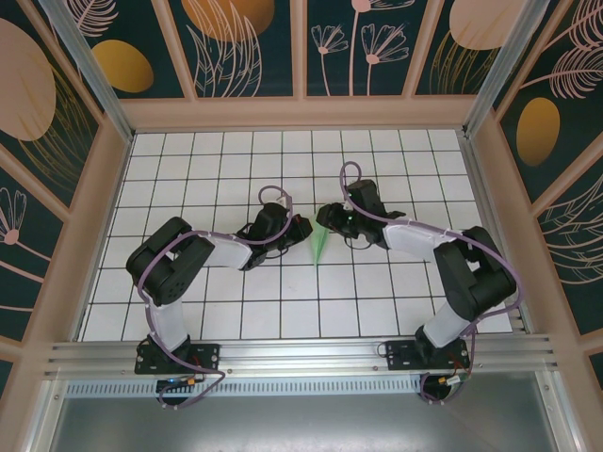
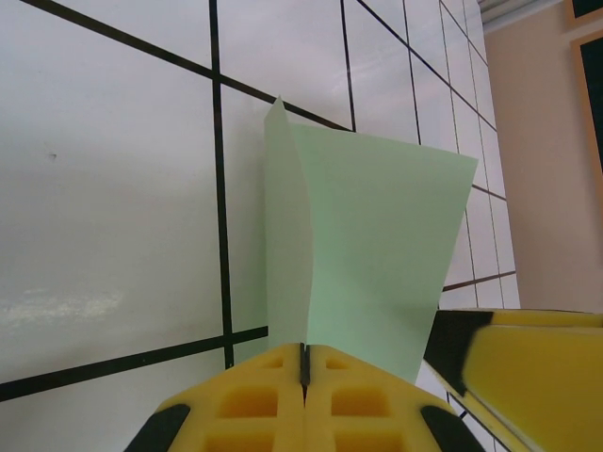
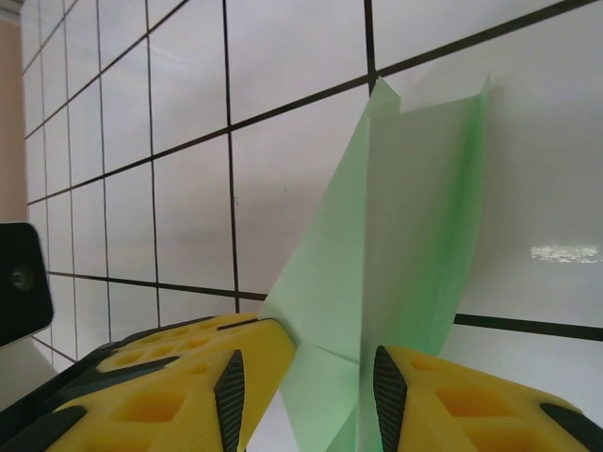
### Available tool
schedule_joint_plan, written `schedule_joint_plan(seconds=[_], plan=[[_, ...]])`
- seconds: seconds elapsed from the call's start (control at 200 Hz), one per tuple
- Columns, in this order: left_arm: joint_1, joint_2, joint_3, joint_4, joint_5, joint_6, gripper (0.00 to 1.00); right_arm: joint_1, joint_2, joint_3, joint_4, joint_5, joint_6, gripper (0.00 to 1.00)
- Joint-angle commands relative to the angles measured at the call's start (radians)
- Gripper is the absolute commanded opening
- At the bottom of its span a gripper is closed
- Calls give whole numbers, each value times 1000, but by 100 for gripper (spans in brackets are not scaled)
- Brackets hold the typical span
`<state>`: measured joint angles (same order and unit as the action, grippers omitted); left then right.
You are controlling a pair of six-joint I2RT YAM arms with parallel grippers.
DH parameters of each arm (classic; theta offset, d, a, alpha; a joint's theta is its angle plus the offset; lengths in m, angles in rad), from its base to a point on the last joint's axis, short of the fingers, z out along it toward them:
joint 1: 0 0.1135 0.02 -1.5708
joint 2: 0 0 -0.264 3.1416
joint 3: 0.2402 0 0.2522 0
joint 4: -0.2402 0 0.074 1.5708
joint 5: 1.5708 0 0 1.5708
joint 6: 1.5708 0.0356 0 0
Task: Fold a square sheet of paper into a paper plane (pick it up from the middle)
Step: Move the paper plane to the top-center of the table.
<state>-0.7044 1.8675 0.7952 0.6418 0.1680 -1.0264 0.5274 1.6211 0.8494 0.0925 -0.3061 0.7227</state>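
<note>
The square sheet of paper, pale mint green, is folded into a slim pointed paper plane (image 1: 319, 247) near the middle of the tiled floor, between my two grippers. My left gripper (image 1: 303, 226) is shut on one end of it. In the left wrist view the yellow fingers (image 2: 303, 363) meet on the paper's edge, and the paper plane (image 2: 377, 245) rises away from them with one flap standing up. My right gripper (image 1: 328, 218) is at the other side. Its jaws (image 3: 306, 377) stand apart, with the folded paper plane (image 3: 396, 245) between them, close to the right finger.
White floor tiles (image 1: 236, 169) with black grid lines stretch around both arms. Wooden walls (image 1: 301, 113) close in the back and sides. A metal rail (image 1: 301, 353) runs along the near edge. My right gripper's finger (image 2: 537, 377) shows beside the paper in the left wrist view.
</note>
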Motion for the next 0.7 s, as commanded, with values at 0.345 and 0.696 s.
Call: schedule_joint_plan(seconds=[0.345, 0.696], plan=[[14, 38, -10, -21, -62, -45, 0, 11, 50, 37, -107, 83, 21, 49], [21, 50, -37, -18, -94, -68, 0, 14, 99, 51, -93, 41, 12, 50]])
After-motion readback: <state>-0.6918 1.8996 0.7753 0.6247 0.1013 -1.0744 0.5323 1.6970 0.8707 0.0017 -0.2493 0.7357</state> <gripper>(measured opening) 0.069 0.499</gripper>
